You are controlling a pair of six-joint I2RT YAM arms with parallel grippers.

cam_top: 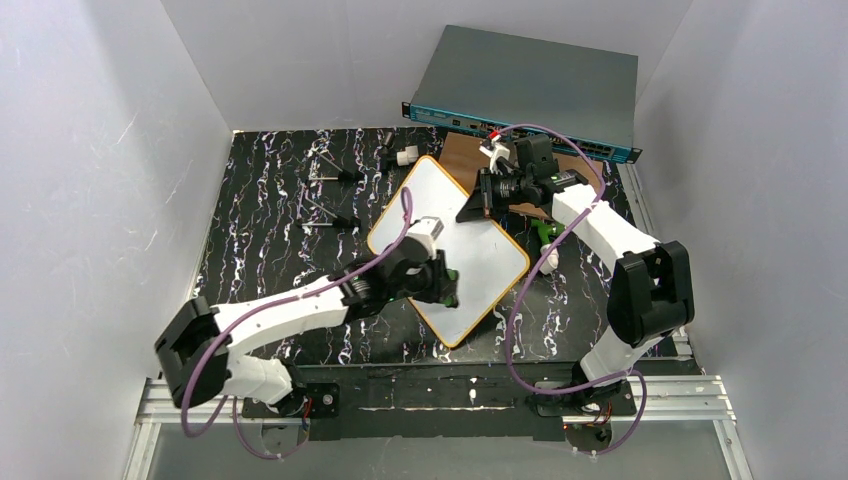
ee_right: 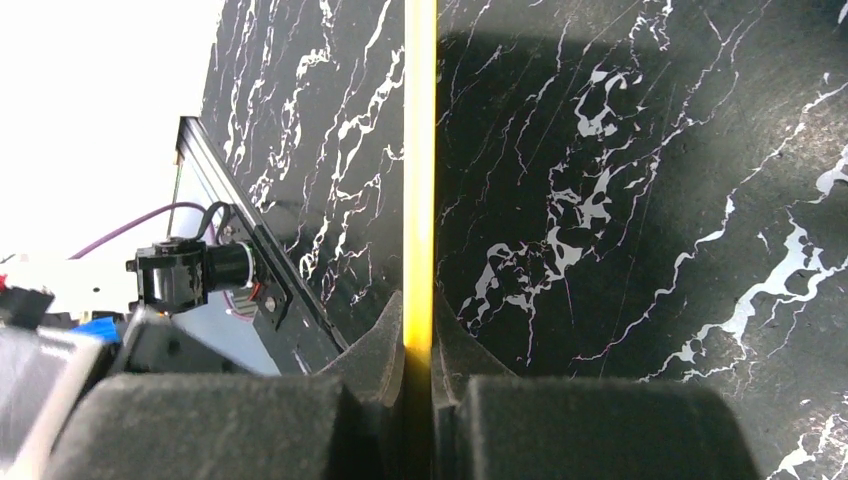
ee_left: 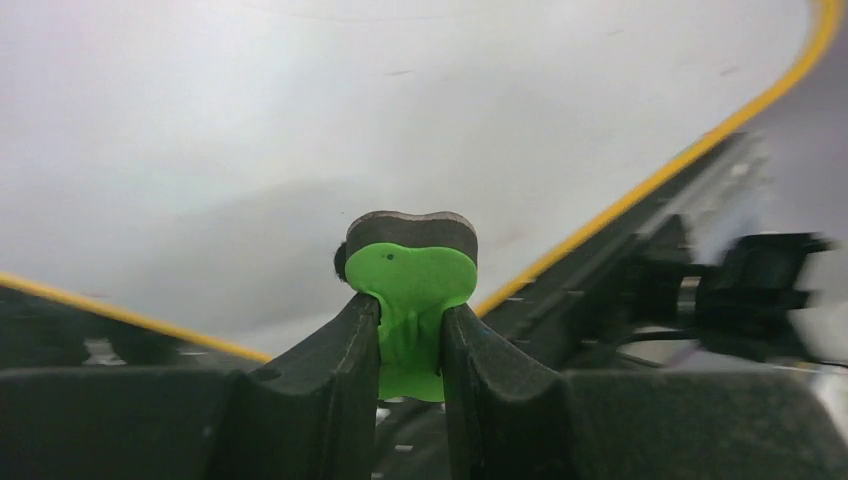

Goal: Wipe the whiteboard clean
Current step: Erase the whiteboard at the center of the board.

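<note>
The left gripper [ee_left: 410, 312] is clamped on a green eraser [ee_left: 412, 262] over the whiteboard [cam_top: 478, 255], which is held up above the table [cam_top: 260, 230] with its far right edge pinched by the right gripper [ee_right: 420, 325], and could be pulled loose if rubbed too hard.

Pale grey walls [cam_top: 100, 150] around a black, white-veined marble tabletop [cam_top: 260, 225]
</note>
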